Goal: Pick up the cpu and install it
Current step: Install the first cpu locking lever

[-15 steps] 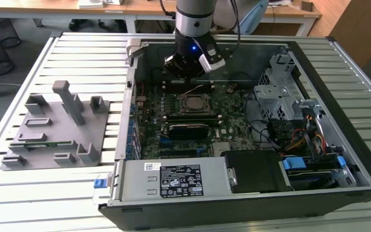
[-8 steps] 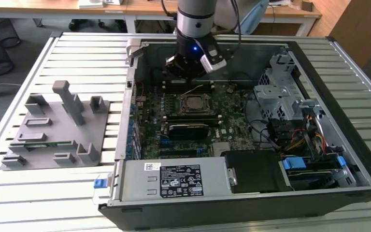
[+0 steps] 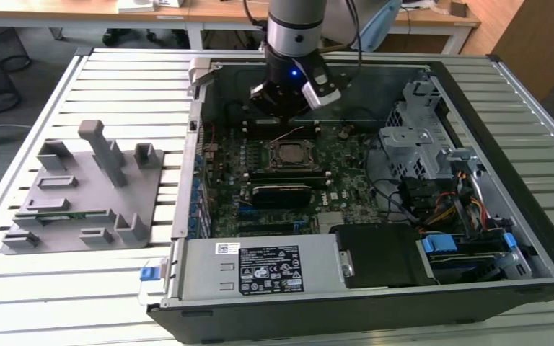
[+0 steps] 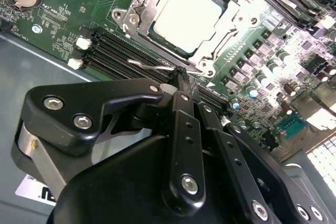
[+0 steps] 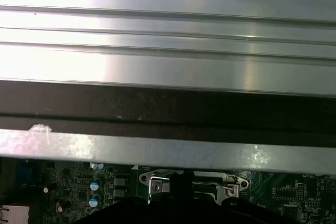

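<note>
Cpu: we see the small flat square chip with the silvery-grey metal top (image 4: 190,15) already lying in the metal socket frame (image 4: 131,19) on the green motherboard (image 4: 68,35) in the second wrist view; in the exterior view it sits mid-board inside the open black computer case (image 3: 537,238).
Gripper: the black two-finger gripper (image 4: 181,80) hangs just beside the socket, its tips at the thin wire load lever (image 4: 152,68) that runs along the socket's edge.
Fingers: we read them as closed together, tips meeting with no gap, and nothing held between them; they are not on the chip.
Load plate: it looks lowered but not yet latched, so we judge the chip seated but not yet clamped.
Risk, lever: the tips are narrow and the wire is springy; we think it could slip off them and snap back against the frame.
Risk, chip: if it sits slightly skewed, pressing the frame down could bend socket contacts; we cannot tell its alignment from here.
Risk, neighbours: the black memory slots (image 4: 113,51) lie right under the gripper, so a low sweep could catch them.
Elsewhere: the grey plastic fixture tray (image 3: 75,209) rests on the slatted metal table (image 3: 55,295), well apart from the case.
</note>
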Controlling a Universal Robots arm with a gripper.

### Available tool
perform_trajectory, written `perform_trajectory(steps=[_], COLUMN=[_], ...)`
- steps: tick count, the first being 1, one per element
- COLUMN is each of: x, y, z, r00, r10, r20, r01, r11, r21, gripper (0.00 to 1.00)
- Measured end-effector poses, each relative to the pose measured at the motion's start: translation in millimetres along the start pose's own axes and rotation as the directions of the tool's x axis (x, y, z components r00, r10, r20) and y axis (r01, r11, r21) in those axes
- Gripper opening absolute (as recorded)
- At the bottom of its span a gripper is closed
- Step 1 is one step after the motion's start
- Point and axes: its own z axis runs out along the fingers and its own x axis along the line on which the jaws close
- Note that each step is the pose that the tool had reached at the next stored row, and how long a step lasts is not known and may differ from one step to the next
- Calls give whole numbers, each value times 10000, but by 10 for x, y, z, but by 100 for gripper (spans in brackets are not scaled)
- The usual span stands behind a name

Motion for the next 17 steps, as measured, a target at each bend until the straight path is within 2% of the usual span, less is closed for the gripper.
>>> perform_trajectory(steps=[17], x=[-67], y=[11], z=[57], r00=[10000], r10=[0], r20=[0], r01=[0], r11=[10000], r21=[1], gripper=[11])
